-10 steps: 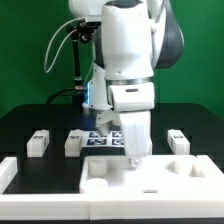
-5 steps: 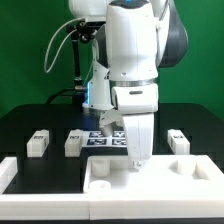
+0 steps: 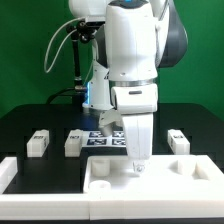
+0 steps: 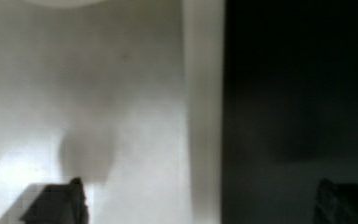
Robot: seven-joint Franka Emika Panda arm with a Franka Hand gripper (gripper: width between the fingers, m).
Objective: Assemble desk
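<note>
The desk's white rimmed tabletop [image 3: 165, 182] lies at the front of the black table. Three short white legs with tags lie behind it: two at the exterior view's left [image 3: 38, 143] [image 3: 73, 143] and one at its right [image 3: 178, 141]. A fourth leg is not visible. My gripper [image 3: 137, 168] hangs low over the tabletop's far rim. In the wrist view the gripper [image 4: 202, 205] is open, its dark fingertips [image 4: 53, 203] set wide apart. The tabletop's white surface [image 4: 105, 110] and its edge lie between them, with black table beside it. The gripper holds nothing.
The marker board [image 3: 104, 138] lies flat behind the tabletop, partly hidden by the arm. A white rail [image 3: 8, 170] edges the table at the exterior view's left. A green backdrop stands behind the arm.
The arm has stayed in place over the tabletop's far rim. It has been nearly still for the last half second.
</note>
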